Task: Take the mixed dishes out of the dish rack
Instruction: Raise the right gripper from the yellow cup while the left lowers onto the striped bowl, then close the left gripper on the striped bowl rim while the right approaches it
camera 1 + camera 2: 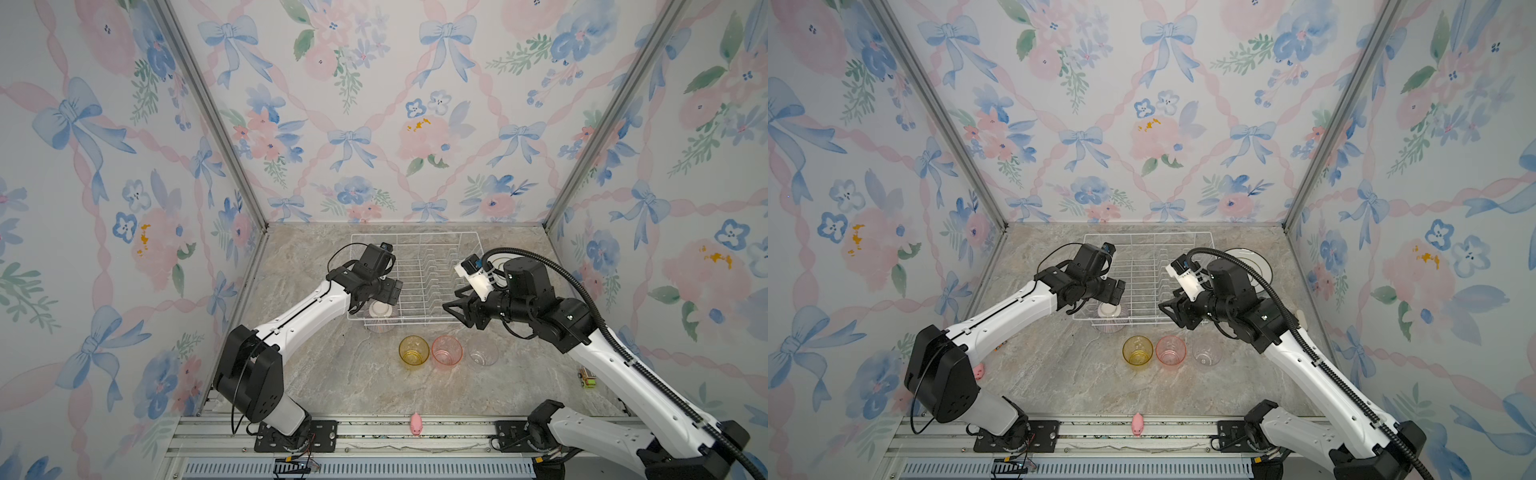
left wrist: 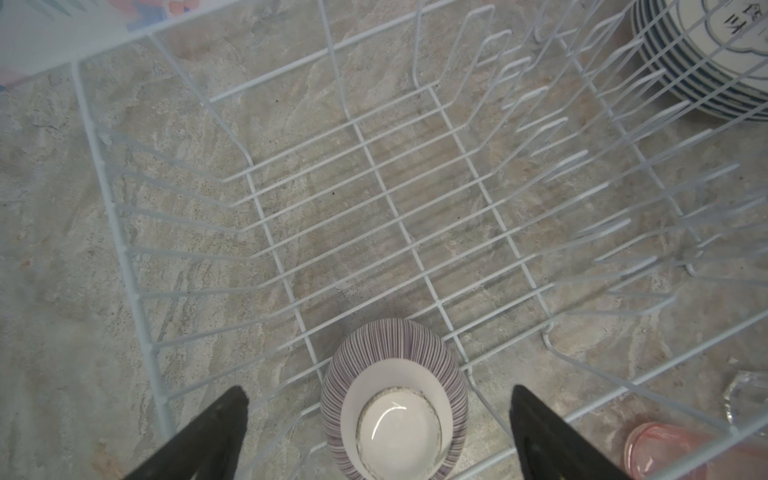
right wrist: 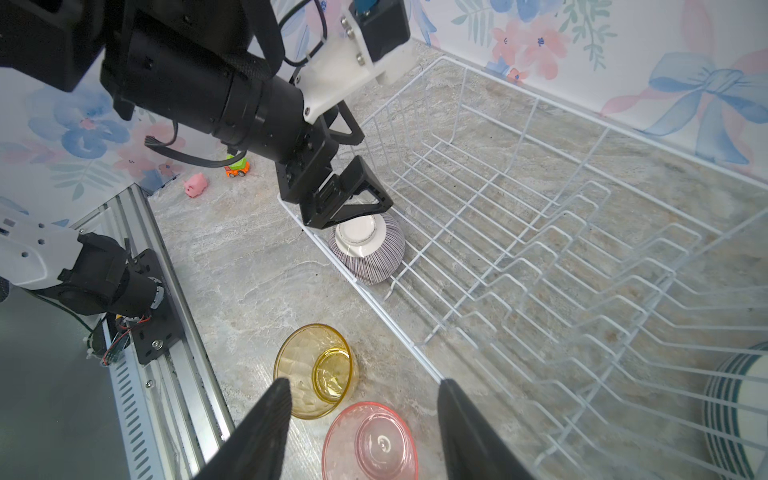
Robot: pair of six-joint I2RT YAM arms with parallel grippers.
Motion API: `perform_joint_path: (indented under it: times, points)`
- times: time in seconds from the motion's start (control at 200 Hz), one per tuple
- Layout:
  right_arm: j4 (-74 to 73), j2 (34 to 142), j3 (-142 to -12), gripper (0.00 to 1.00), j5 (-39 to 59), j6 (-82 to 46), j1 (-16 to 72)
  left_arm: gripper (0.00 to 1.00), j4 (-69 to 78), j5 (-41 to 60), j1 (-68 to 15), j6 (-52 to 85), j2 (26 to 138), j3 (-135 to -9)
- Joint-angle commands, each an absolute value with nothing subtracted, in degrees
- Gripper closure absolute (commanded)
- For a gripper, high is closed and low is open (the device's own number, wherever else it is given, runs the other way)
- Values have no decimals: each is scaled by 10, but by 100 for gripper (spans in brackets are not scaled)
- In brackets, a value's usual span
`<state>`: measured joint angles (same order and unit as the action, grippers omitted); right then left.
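The white wire dish rack (image 1: pixel 424 321) (image 2: pixel 357 124) (image 3: pixel 536 99) holds only a purplish striped bowl (image 1: pixel 380 318) (image 1: pixel 1111 320) (image 3: pixel 370 249), upside down in its near left corner. My left gripper (image 1: pixel 386 293) (image 2: pixel 378 395) (image 3: pixel 353 203) hangs open just above the bowl (image 2: pixel 395 399), one finger on each side, not touching. My right gripper (image 1: pixel 457 311) (image 3: pixel 361 384) is open and empty by the rack's near right corner. Yellow (image 1: pixel 414 351), pink (image 1: pixel 446 351) and clear (image 1: pixel 483 353) tumblers stand on the table in front of the rack. Stacked plates (image 1: pixel 1250 262) (image 2: pixel 706 62) lie right of it.
A pink pig toy (image 1: pixel 416 424) sits on the front rail and another (image 1: pixel 978 371) by the left arm's base. A small toy car (image 3: pixel 237 168) lies near the left wall and another small toy (image 1: pixel 587 379) near the right arm. Walls enclose three sides.
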<state>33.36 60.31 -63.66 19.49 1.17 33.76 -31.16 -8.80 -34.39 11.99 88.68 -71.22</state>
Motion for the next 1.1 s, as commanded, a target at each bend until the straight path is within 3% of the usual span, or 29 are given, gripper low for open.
perform_joint_path:
  times: [0.0, 0.195, 0.44, 0.6, 1.095]
  points:
    - [315, 589, -626, 41, 208, -1, 326, 3, -352, -89, -349, 118, 897, -713]
    - [306, 590, -614, 41, 214, -6, 318, 14, -353, -71, -349, 132, 906, -694]
    - [290, 606, -607, 41, 227, -10, 310, 19, -353, -46, -350, 143, 914, -671]
    - [254, 628, -603, 42, 223, -32, 303, 31, -352, -36, -350, 146, 936, -669]
    - [229, 821, -673, 44, 320, -109, 292, 34, -352, -27, -350, 145, 950, -669]
